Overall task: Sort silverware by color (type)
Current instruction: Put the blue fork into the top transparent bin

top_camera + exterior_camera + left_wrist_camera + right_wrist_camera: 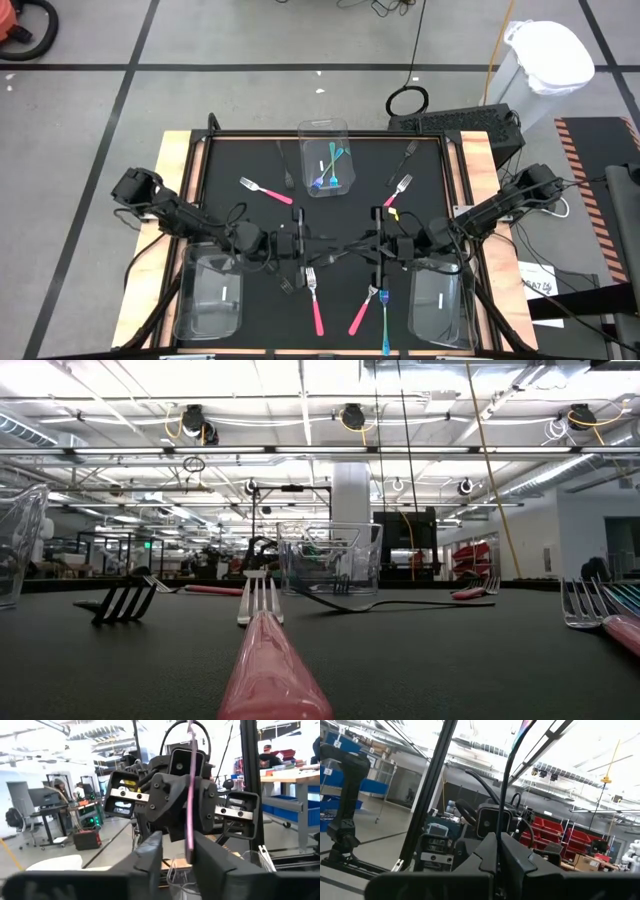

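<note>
Over the table's middle my two grippers face each other. My right gripper is shut on a thin pink utensil that stands nearly upright. My left gripper is open. Its fingers stand on either side of the utensil's lower end, which is close beside one finger; I cannot tell whether they touch. Other silverware lies flat on the black mat: a pink fork, two pink ones and a blue one near the front, and dark forks at the back. My right gripper pinches the utensil between its two shut fingers at its lower part. The fingers come from the table's right side, slanting a little upward, and lie across the utensil. It rises steeply above the fingers, lifted clear of the table.
A clear bin at the far middle holds teal, green and blue utensils. Two clear bins sit at the near left and near right. In the low view a pink handle lies close to the camera, with a dark fork to its left.
</note>
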Controlling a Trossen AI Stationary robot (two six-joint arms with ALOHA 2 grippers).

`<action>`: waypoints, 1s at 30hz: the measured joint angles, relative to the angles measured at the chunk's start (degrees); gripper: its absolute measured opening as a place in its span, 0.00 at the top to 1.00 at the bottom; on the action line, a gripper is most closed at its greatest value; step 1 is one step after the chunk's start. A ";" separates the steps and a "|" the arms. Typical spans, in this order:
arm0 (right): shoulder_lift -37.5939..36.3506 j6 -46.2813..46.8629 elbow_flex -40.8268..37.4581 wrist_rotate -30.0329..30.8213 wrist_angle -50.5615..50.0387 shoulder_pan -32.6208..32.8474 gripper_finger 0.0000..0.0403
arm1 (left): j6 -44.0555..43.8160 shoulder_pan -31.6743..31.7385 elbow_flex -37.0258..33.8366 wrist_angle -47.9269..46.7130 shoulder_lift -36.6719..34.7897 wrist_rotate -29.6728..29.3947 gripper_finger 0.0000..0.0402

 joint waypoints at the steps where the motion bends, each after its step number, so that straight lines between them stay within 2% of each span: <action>1: 0.00 -0.01 0.00 0.00 0.02 0.00 0.98 | 0.51 -0.05 0.00 0.35 0.00 0.46 0.82; 6: 0.00 -0.83 0.00 -0.19 -0.21 0.00 0.98 | 2.44 -0.78 0.00 1.24 0.00 1.38 0.98; 12: 0.00 -1.76 0.02 2.62 -0.34 0.11 0.94 | 2.96 -0.76 0.00 0.84 -0.04 -0.45 0.99; 19: 0.00 -2.09 0.04 7.23 -0.92 0.15 0.76 | 3.02 -0.72 0.00 -2.81 -1.72 -1.58 0.99; 25: -0.68 -2.54 0.11 15.71 -4.03 0.20 0.59 | 2.09 -1.54 0.02 -12.01 -7.85 -3.15 1.00; 28: -2.62 -2.67 0.14 21.20 -9.89 0.15 0.53 | -0.59 -2.09 0.09 -20.96 -12.53 -5.56 1.00; 30: -4.63 -0.57 1.22 27.09 -16.97 0.32 0.50 | -3.56 -2.23 0.09 -27.63 -15.76 -7.32 1.00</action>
